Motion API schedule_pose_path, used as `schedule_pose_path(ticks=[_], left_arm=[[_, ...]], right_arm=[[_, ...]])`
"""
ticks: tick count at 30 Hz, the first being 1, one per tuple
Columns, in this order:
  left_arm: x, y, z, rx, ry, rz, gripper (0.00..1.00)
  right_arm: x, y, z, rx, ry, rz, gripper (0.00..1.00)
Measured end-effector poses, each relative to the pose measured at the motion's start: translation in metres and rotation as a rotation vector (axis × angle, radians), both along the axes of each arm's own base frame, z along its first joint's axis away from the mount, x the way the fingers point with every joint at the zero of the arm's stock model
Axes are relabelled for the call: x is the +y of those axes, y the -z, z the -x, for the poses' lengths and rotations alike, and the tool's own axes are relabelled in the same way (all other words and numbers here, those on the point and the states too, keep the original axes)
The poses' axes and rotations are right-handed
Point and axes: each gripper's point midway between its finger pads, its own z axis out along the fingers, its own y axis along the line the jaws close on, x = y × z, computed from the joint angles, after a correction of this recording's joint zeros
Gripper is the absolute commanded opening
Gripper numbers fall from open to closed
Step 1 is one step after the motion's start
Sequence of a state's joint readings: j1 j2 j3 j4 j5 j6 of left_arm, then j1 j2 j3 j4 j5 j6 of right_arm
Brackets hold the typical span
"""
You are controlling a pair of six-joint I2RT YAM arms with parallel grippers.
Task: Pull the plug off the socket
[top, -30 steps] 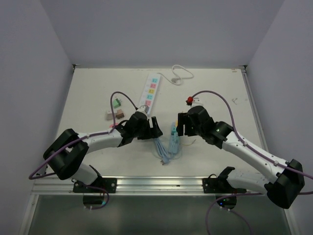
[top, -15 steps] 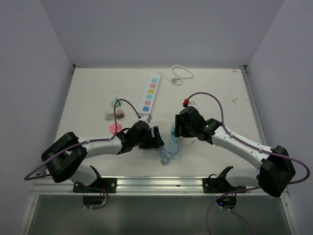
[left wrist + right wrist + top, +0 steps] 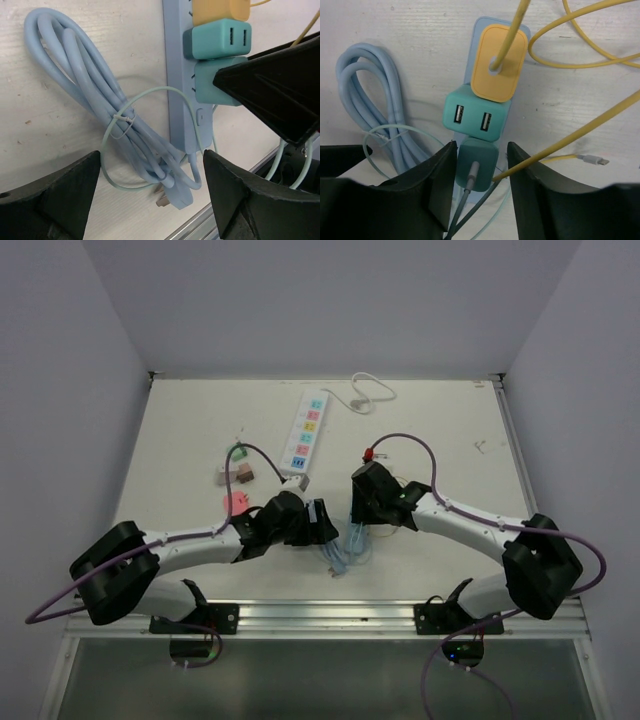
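A light blue power strip [image 3: 470, 55] lies on the table, also in the left wrist view [image 3: 177, 90] and the top view [image 3: 350, 532]. It carries a yellow plug [image 3: 499, 62], a teal USB charger [image 3: 477, 119] and a teal plug [image 3: 477, 162] with a grey cable. My right gripper [image 3: 481, 150] is open, one finger on each side of the teal plug. My left gripper [image 3: 150, 200] is open and empty just above the strip's coiled blue cord [image 3: 100, 115]. Its position in the top view [image 3: 320, 523] is just left of the right gripper [image 3: 358, 510].
A white power strip [image 3: 307, 430] with coloured sockets lies at the back centre, its white cable [image 3: 370, 390] behind it. Small adapters [image 3: 235, 470] and a pink disc [image 3: 235, 502] lie at left. A yellow cable [image 3: 580, 55] loops right of the blue strip, near a loose connector [image 3: 592, 160].
My right gripper has moved left and down over the blue strip and now straddles the teal plug. My left gripper has shifted a little nearer beside the cord.
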State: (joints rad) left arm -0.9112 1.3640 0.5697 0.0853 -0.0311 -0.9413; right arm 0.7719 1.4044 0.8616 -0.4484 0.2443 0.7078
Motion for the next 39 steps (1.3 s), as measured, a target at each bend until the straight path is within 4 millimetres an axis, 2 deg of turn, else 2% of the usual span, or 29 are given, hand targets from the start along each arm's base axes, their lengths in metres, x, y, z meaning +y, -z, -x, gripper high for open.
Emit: schedule_pose_path(ticks=[3, 9, 18, 26, 30, 32, 33, 34, 36, 37, 39], left_arm=[[0.002, -0.009, -0.003, -0.025, -0.015, 0.011, 0.91], [0.015, -0.017, -0.007, -0.058, -0.051, -0.031, 0.96], [0.035, -0.043, -0.023, -0.135, -0.129, -0.062, 0.99], [0.042, -0.040, -0.025, -0.134, -0.151, -0.089, 0.99], [0.044, -0.040, -0.027, -0.135, -0.158, -0.093, 0.99], [0.044, -0.040, -0.027, -0.136, -0.160, -0.093, 0.99], [0.044, -0.040, -0.027, -0.136, -0.160, -0.094, 0.99], [0.045, -0.040, -0.027, -0.136, -0.161, -0.094, 0.98], [0.045, -0.040, -0.027, -0.136, -0.161, -0.095, 0.98], [0.045, -0.040, -0.027, -0.136, -0.161, -0.095, 0.98], [0.045, -0.040, -0.027, -0.136, -0.161, -0.097, 0.98]], right_arm=[[0.005, 0.002, -0.001, 0.002, -0.002, -0.016, 0.37], [0.008, 0.004, 0.000, 0.015, -0.017, -0.021, 0.33], [0.009, 0.005, -0.001, 0.029, -0.028, -0.007, 0.39], [0.010, 0.007, -0.002, 0.038, -0.026, 0.005, 0.44], [0.010, 0.027, -0.002, 0.073, -0.027, 0.038, 0.47], [0.009, 0.027, -0.002, 0.073, -0.024, 0.041, 0.46], [0.009, 0.027, -0.003, 0.072, -0.024, 0.041, 0.43], [0.009, 0.027, -0.003, 0.072, -0.023, 0.042, 0.36], [0.008, 0.027, -0.002, 0.070, -0.020, 0.044, 0.28], [0.008, 0.026, -0.002, 0.069, -0.018, 0.042, 0.19], [0.008, 0.026, -0.002, 0.064, -0.018, 0.036, 0.11]])
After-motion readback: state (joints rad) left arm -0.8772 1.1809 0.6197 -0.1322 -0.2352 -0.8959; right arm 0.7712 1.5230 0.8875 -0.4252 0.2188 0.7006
